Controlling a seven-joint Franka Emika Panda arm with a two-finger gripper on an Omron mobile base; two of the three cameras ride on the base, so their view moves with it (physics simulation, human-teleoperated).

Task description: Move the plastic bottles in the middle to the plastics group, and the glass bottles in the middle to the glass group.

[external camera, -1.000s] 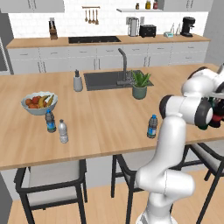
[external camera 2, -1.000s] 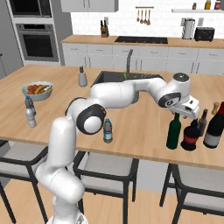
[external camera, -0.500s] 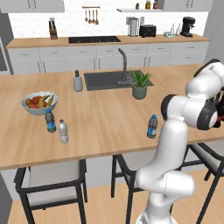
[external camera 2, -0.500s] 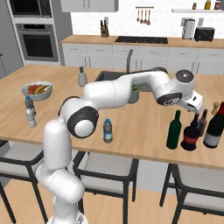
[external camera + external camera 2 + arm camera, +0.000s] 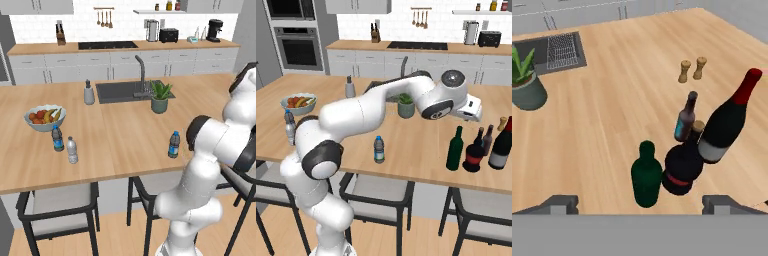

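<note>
Claw (image 5: 639, 202) hangs wide open right above the green bottle (image 5: 646, 176), with the squat black bottle (image 5: 683, 167) touching beside it, so any sloppy sideways swing probably topples both.

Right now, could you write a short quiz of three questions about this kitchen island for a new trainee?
1. True or false: the green wine bottle stands upright beside the squat black bottle.
2. What sits nearest the fruit bowl? A) potted plant B) two small water bottles C) shakers
3. Is the gripper open or shut?

Key: 1 true; 2 B; 3 open.
</note>
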